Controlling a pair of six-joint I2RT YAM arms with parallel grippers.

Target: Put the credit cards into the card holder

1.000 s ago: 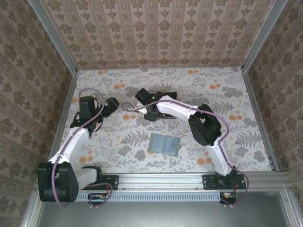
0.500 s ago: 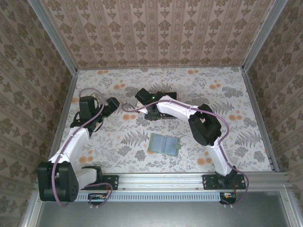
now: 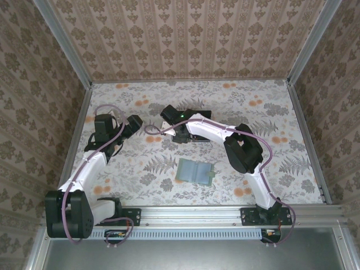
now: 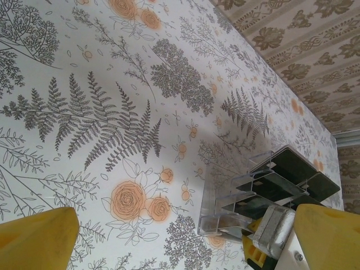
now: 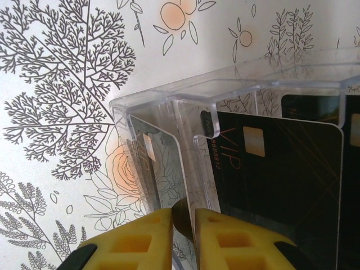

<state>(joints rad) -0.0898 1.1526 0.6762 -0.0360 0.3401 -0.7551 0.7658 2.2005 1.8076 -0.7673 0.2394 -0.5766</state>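
The clear tiered rack (image 5: pixel 169 101) holds several black credit cards (image 5: pixel 281 169). In the right wrist view my right gripper (image 5: pixel 184 222) has its yellow fingers (image 5: pixel 140 242) nearly together on the dark edge of one credit card (image 5: pixel 183 216) that stands in a front slot. From the top view the right gripper (image 3: pixel 183 134) hangs over the rack at the middle back of the table. The sage-green card holder (image 3: pixel 194 171) lies flat nearer the arm bases, apart from both grippers. My left gripper (image 3: pixel 135 124) hovers open left of the rack (image 4: pixel 225 202), with nothing between its fingers (image 4: pixel 39 236).
The floral tablecloth (image 3: pixel 146 163) covers the table, which is boxed in by patterned walls and a metal rail (image 3: pixel 225 212) at the near edge. The right arm's forearm (image 3: pixel 214 130) stretches from the rack out to the right side of the table.
The right gripper's fingers have come closer together on the card's edge. Both arms stay almost where they were; the card holder has not moved.
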